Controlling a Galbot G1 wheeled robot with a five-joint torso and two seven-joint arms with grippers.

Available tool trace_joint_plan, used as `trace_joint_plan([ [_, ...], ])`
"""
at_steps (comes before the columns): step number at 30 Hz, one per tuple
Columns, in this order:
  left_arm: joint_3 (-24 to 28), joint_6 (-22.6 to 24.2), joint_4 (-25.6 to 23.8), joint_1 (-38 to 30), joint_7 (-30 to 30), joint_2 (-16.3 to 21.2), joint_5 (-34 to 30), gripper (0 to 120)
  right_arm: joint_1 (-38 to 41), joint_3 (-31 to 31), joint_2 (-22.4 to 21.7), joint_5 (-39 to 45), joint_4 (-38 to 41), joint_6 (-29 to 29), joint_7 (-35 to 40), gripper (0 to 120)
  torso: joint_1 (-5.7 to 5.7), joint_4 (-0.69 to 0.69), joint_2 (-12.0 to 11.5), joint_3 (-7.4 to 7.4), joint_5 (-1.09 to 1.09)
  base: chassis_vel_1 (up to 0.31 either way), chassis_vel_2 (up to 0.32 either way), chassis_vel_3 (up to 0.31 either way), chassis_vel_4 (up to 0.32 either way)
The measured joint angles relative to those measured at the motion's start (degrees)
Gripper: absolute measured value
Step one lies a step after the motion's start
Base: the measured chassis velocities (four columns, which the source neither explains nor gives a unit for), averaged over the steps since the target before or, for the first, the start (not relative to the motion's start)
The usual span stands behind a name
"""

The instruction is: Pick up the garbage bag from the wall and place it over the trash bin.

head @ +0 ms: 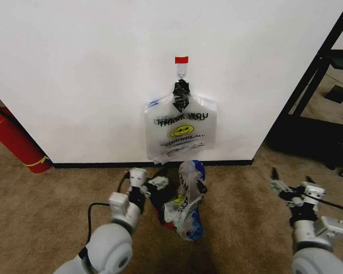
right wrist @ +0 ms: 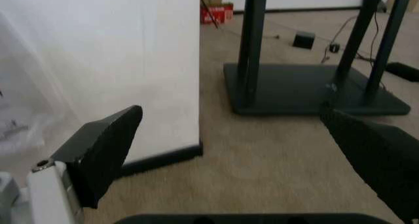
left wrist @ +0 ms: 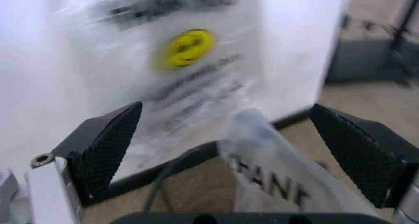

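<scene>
Left hand (head: 152, 184): low over the carpet, fingers spread wide with nothing between them, just beside the garbage bag (head: 188, 200).
Right hand (head: 285, 187): well off to the right, fingers also apart, holding nothing, pointing toward the wall (head: 91, 68).
Garbage bag: crumpled and standing roughly upright over the trash bin (head: 160, 205), its long axis running up and down, bunched rather than spread around the rim.
Direction from left hand: the bag lies just to the hand's right; in the left wrist view its nearest fold (left wrist: 275, 170) sits between the open fingers, close in.
Nearer arm: the left, by a wide margin.
Trash bin: dark, with a red base, partly hidden under the bag, its left part showing.
Bag material: thin, see-through, crinkly film with a yellow smiley and blue streaks; likely slippery and quick to collapse.
Wall bundle (head: 181, 130): flat "THANK YOU" bags gathered by a black tie, hanging from a hook (head: 181, 71) under red tape (head: 181, 59).
</scene>
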Motion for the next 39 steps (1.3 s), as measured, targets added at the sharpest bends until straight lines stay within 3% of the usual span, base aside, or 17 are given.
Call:
trace_joint_plan([
  [4, 8.74, 1.95, 1.31, -6.65, 2.27, 2.38, 4.38, 100, -0.86, -1.4, 1.05, -1.61, 0.16, -0.09, -0.29, 100, 0.0, -0.01, 0.0, 0.0, -0.01, 0.0, 0.0, 0.0, 0.0],
  [6, 10.61, 2.65, 1.47, -8.15, 2.43, 2.7, 4.55, 100, -0.87, -1.67, 1.17, -1.86, 0.16, -0.14, -0.39, 100, 0.0, -0.01, 0.0, 0.0, -0.01, 0.0, 0.0, 0.0, 0.0],
  [9, 17.63, 6.65, 1.22, -14.16, 2.34, 4.41, 2.19, 100, -0.68, -2.46, 1.43, -2.36, -0.04, -0.62, -0.68, 100, 0.0, 0.0, 0.0, 0.0, -0.01, 0.0, 0.0, 0.0, 0.0],
  [16, 23.12, 12.04, -0.3, -20.36, 0.47, 6.07, -5.61, 95, -0.38, -3.25, 1.73, -2.5, -0.71, -1.25, -1.11, 100, 0.0, 0.0, 0.0, 0.0, -0.01, 0.0, 0.0, 0.0, 0.0],
  [20, 26.02, 12.84, 3.06, -21.85, 0.12, 4.72, -5.1, 83, -0.02, -3.48, 1.79, -2.03, -0.94, -1.38, -1.28, 100, 0.0, 0.01, 0.0, 0.0, -0.02, 0.0, 0.0, 0.0, 0.0],
  [22, 26.29, 12.79, 3.9, -21.9, 0.1, 4.36, -4.7, 79, 0.02, -3.54, 1.79, -1.91, -0.89, -1.4, -1.34, 100, 0.0, 0.0, 0.0, 0.0, -0.01, 0.0, 0.0, 0.0, 0.0],
  [27, 26.33, 11.17, 8.5, -22.06, -0.12, 2.69, -2.32, 56, 0.01, -3.82, 1.72, -1.45, -0.36, -1.41, -1.78, 100, 0.0, 0.0, 0.0, 0.0, -0.01, 0.0, 0.0, 0.0, 0.0],
  [39, 25.24, 10.17, 9.44, -20.32, -0.38, 3.36, -3.03, 14, 1.02, -4.12, 1.04, -0.3, -0.71, -2.06, -1.86, 100, 0.0, 0.0, 0.0, 0.0, -0.01, 0.0, 0.0, 0.0, 0.0],
])
